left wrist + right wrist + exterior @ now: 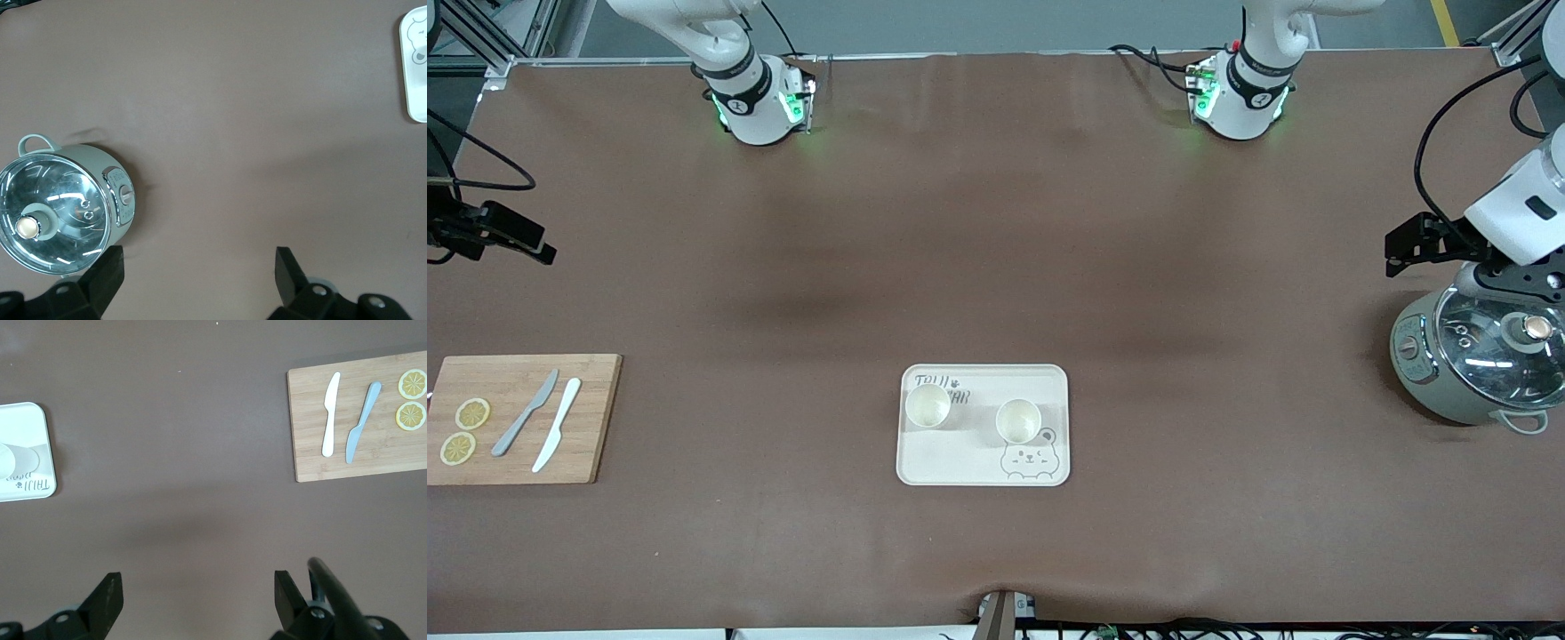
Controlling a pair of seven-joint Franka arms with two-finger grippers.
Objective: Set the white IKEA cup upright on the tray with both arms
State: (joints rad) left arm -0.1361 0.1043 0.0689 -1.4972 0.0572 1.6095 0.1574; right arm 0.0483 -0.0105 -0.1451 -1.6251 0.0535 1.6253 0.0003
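Observation:
Two white cups stand upright on the cream tray (951, 462), one (927, 405) on the lettering and the other (1018, 420) above the bear drawing. My left gripper (199, 267) hangs open over bare table beside the pot at the left arm's end, holding nothing. Over the table at the right arm's end my right gripper (198, 590) is also open and empty. A corner of the tray (417, 87) shows in the left wrist view. The right wrist view shows the tray's lettered end (27, 420) and part of one cup (13, 461).
A grey-green pot with a glass lid (1480, 360) sits at the left arm's end of the table. A bamboo cutting board (596, 418) with two knives and two lemon slices lies at the right arm's end. Brown table surrounds the tray.

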